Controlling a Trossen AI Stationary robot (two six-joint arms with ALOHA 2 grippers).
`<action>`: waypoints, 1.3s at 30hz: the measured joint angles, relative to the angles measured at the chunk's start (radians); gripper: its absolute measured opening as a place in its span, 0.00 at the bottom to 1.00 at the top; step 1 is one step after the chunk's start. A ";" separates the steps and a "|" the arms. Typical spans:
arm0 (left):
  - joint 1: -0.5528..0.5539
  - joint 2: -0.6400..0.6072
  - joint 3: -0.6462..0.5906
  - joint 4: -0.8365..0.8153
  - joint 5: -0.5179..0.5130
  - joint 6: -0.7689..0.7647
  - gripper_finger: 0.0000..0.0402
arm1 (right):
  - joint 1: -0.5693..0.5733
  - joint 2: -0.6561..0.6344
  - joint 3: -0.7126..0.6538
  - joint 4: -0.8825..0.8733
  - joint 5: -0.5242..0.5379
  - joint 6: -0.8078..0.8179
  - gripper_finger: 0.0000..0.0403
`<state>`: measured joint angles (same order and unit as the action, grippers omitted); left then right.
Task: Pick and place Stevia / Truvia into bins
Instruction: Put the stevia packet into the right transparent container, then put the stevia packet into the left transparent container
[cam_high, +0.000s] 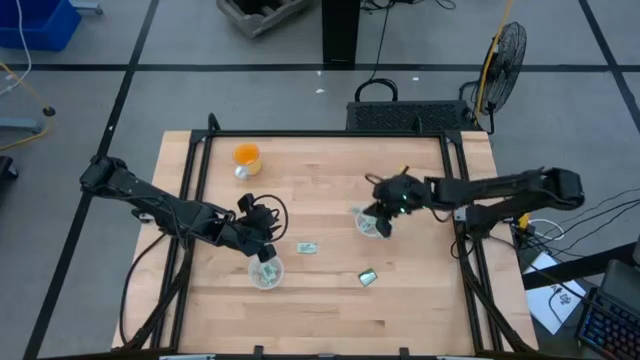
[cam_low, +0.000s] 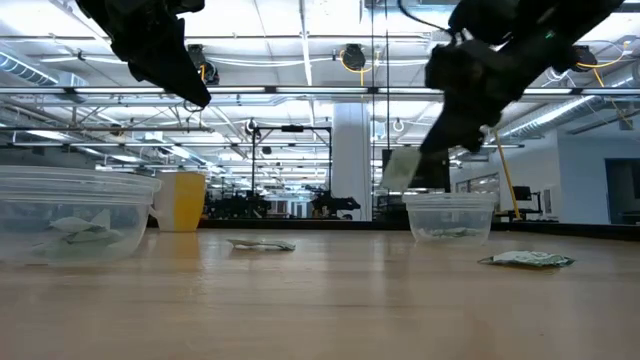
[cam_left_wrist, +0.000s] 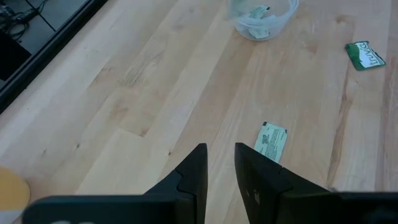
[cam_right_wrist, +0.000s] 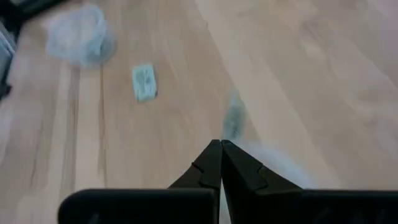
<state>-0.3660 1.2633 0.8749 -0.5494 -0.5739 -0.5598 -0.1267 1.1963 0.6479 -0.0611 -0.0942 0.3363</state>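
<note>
Pale wood planks make up your tabletop (cam_high: 330, 300), framed by black rails, with grey floor around it and a fan standing off its far right corner.

Your right pincer (cam_high: 381, 222) hangs over the right-hand bin (cam_high: 371, 223), a clear cup near the middle of the tabletop. Its fingers are pressed together, and in the low view a pale packet (cam_low: 399, 170) hangs from the tips just above that cup's rim, so it has hold of one Stevia packet. The cup already has packets lying in its bottom.

Your left pincer (cam_high: 262, 243) hovers just above and behind the left-hand bin (cam_high: 265, 271), which sits nearer the front edge and also holds several packets. Its fingers (cam_left_wrist: 194, 174) stand a little apart with nothing between them.

Two packets lie loose on the wood: a pale green one (cam_high: 307, 247) between the two cups, just right of the left pincer, and a darker green one (cam_high: 368, 278) nearer the front, below the right-hand cup. An orange cup (cam_high: 246, 156) stands well apart toward the far left of the tabletop.
</note>
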 joint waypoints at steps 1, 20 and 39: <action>0.000 0.000 0.000 0.000 0.000 0.000 0.22 | 0.028 -0.024 0.000 -0.041 0.036 0.019 0.00; -0.001 0.000 0.000 0.002 0.026 -0.002 0.22 | 0.214 -0.072 0.000 -0.215 0.329 0.206 0.00; -0.005 0.004 0.000 0.098 0.074 -0.024 0.22 | 0.214 -0.040 0.000 -0.004 0.329 0.131 0.00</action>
<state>-0.3706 1.2669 0.8749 -0.4515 -0.5003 -0.5842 0.0872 1.1564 0.6479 -0.0648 0.2352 0.4677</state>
